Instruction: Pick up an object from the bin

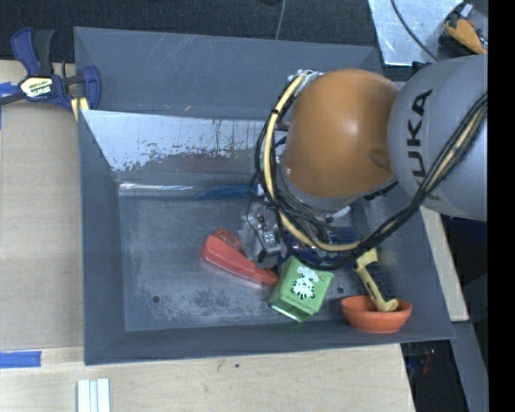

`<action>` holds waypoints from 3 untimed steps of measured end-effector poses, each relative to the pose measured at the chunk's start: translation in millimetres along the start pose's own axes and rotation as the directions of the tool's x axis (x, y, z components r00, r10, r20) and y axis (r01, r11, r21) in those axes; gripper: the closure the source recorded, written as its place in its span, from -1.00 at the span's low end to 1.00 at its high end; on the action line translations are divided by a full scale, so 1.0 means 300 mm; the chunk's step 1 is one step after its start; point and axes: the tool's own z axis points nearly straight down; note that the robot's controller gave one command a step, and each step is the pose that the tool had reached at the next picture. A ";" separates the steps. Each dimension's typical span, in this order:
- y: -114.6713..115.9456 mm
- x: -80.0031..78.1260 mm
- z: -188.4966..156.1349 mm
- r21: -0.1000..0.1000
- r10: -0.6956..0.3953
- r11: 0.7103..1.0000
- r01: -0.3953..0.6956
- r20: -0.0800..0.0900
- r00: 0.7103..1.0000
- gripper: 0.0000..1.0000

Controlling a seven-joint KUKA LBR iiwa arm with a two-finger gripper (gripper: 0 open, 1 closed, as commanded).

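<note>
Two things flank the gripper point(264, 232), a red handle point(232, 261) and a green block point(301, 291), so centre over one; jaw spread I cannot tell.

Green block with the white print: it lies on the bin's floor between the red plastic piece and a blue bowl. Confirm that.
One detail is wrong: the bowl is orange, not blue. The camera view shows the green block with the white print on the bin's floor between the red plastic piece and the orange bowl.
</note>
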 end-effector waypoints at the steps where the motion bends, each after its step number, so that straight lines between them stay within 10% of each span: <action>1: 0.000 0.000 0.000 0.000 0.000 1.000 0.000 0.000 1.000 1.00; 2: 0.088 -0.077 0.012 0.000 -0.124 0.992 0.124 0.005 0.992 1.00; 3: 0.056 -0.017 0.087 0.001 -0.160 0.987 0.160 0.002 0.987 1.00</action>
